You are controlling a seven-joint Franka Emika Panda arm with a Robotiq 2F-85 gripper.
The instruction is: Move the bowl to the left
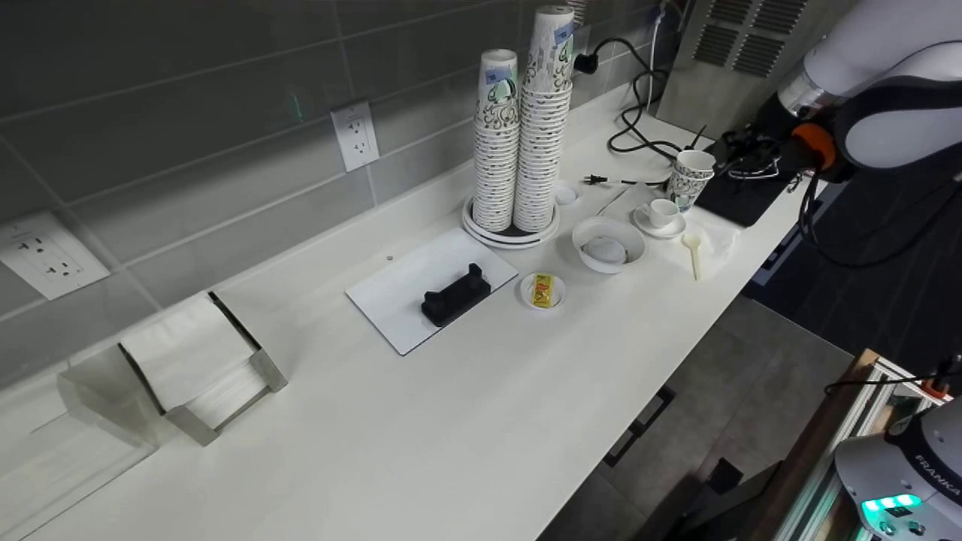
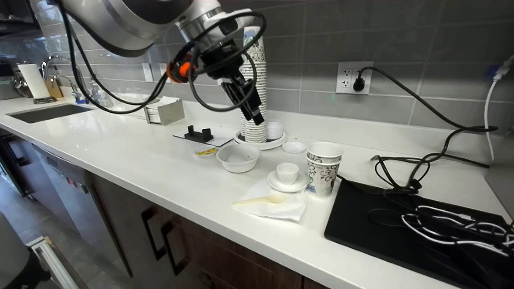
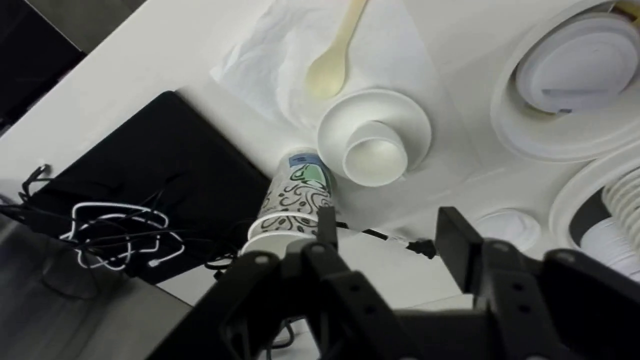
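Observation:
The white round bowl (image 1: 599, 263) stands upright on the white counter, with a pale lid-like disc inside it. It also shows in an exterior view (image 2: 238, 165) and at the upper right of the wrist view (image 3: 522, 140), cut off by the frame's edge. My gripper (image 3: 387, 220) is open, with nothing between its fingers. It is raised above the counter, pointing down at a tilt, as an exterior view (image 2: 258, 118) shows. It is apart from the bowl. In the wrist view the fingers lie below and left of the bowl, towards the paper cups.
Two nested paper cups (image 2: 323, 176) and a small cup (image 2: 287, 173) on a saucer stand near the bowl. Tall cup stacks (image 1: 492, 173) stand on a plate behind it. A dish with a yellow packet (image 1: 543, 290), a black stand (image 1: 456, 295) and a napkin holder (image 1: 192, 368) stand farther along.

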